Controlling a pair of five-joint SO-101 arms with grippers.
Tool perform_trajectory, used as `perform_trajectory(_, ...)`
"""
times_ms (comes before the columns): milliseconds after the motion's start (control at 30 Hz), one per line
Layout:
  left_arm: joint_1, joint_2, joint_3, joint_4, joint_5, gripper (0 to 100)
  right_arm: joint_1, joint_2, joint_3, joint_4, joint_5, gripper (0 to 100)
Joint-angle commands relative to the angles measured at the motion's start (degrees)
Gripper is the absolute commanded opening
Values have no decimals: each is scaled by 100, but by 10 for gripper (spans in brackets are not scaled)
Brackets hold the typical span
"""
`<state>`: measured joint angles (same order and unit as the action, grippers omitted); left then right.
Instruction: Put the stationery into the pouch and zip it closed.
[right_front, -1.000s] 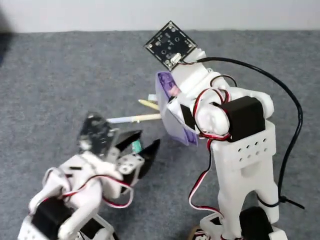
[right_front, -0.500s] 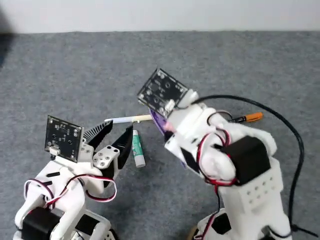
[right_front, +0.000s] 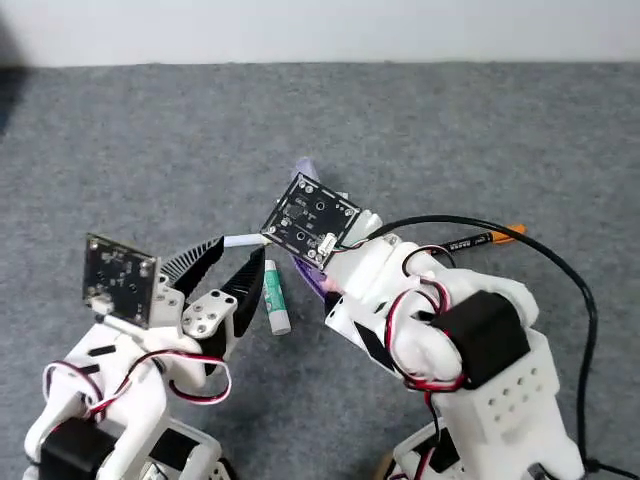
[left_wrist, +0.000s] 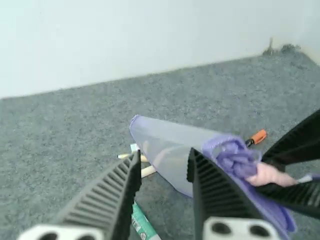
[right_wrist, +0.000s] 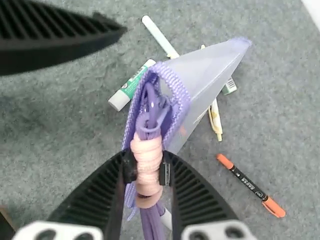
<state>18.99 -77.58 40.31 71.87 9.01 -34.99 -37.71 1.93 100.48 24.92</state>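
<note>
**Operator:** Which step is in hand?

**Observer:** You are near the start, I judge. Your right end effector (right_wrist: 146, 165) is pressed together on the pink tab (right_wrist: 147, 150) at the zip end of the pouch (right_wrist: 205, 75). It carries the pouch slanted over the middle of the tabletop (right_front: 120, 130). I cannot tell if the far corner of the pouch touches down. Your left end effector (left_wrist: 164, 154) is spread, with nothing between its fingers. It is just beside the glue stick (right_front: 275, 297), on the side toward the left edge. I see no stationery inside the pouch. The glue stick, the white pen (right_wrist: 157, 32), the cream pen (right_wrist: 215, 120) and the orange pen (right_wrist: 250, 185) lie on the tabletop around it.

**Operator:** What does the next move call for?

**Observer:** I think you should take one piece with the left end effector, and the glue stick is the nearest. Bring the spread fingers down on both sides of it, across its length, then close. First check the mouth of the pouch. I cannot tell whether the zip is open, and you need an open mouth turned toward the left arm.

**Operator:** Which view helps for what?

**Observer:** The right wrist view gives you the pinch on the tab and the pens under the pouch. In the high view the camera board (right_front: 312, 220) stands in front of much of the pouch. The left wrist view gives you the side of the pouch and the gap between your left fingers. The high view gives you how the glue stick lies beside those fingers.
</note>
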Motion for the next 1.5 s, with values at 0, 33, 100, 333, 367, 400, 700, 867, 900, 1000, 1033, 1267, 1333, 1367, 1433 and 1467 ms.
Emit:
perform_trajectory(0,26,-44,-338,-158,26,152,-4,40,-35,251,70,9)
perform_trajectory(33,35,-44,-338,-158,26,152,-4,48,-35,251,70,9)
perform_trajectory(100,35,-44,-338,-202,26,152,-4,66,-35,251,70,9)
perform_trajectory(333,167,-35,-303,-510,26,152,-4,84,-26,251,70,9)
perform_trajectory(367,264,-35,-295,-510,26,152,-4,84,-26,251,70,9)
perform_trajectory(400,369,-35,-295,-510,26,152,-4,84,-26,251,79,9)
perform_trajectory(700,695,-44,418,-888,26,152,-259,92,-26,251,229,9)
perform_trajectory(867,695,-44,699,-879,18,152,-259,84,-26,251,229,9)
perform_trajectory(900,686,-44,760,-853,18,151,-259,75,-26,251,229,9)
perform_trajectory(1000,316,-79,901,-844,18,152,-251,31,-26,251,229,9)
perform_trajectory(1033,176,-53,919,-853,18,152,-259,31,-26,251,229,9)
perform_trajectory(1267,-229,-88,1253,-791,-396,148,-251,22,-26,251,229,9)
perform_trajectory(1333,-202,-88,1279,-668,-440,148,-251,22,-26,251,229,9)
perform_trajectory(1367,-193,-88,1297,-651,-466,148,-251,22,-26,251,229,9)
perform_trajectory(1433,-132,-88,1314,-642,-475,148,-251,22,-26,251,229,9)
perform_trajectory(1467,-97,-88,1349,-642,-475,148,-251,22,-26,251,229,9)
